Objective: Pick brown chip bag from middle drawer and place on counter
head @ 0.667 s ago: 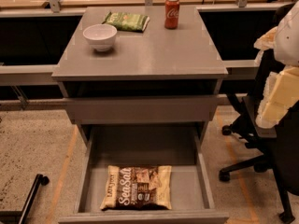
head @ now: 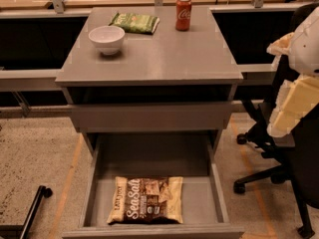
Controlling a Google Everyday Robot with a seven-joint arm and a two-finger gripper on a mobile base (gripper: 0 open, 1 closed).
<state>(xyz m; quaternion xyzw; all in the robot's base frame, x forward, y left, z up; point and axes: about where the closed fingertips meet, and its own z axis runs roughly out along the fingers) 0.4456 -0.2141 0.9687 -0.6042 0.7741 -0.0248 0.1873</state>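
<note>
The brown chip bag [head: 145,200] with white "Sea Salt" lettering lies flat on the floor of the open middle drawer [head: 199,198], near its front. The grey counter [head: 164,54] tops the cabinet above it. My gripper [head: 294,103] is on the cream and white arm at the right edge of the view. It hangs beside the cabinet, level with the counter's front edge, well above and right of the bag and holding nothing that shows.
On the counter stand a white bowl [head: 106,39], a green snack bag [head: 134,22] and a red soda can [head: 183,13]. A black office chair [head: 279,173] stands right of the drawer. A black wheeled leg [head: 35,203] lies on the floor at left.
</note>
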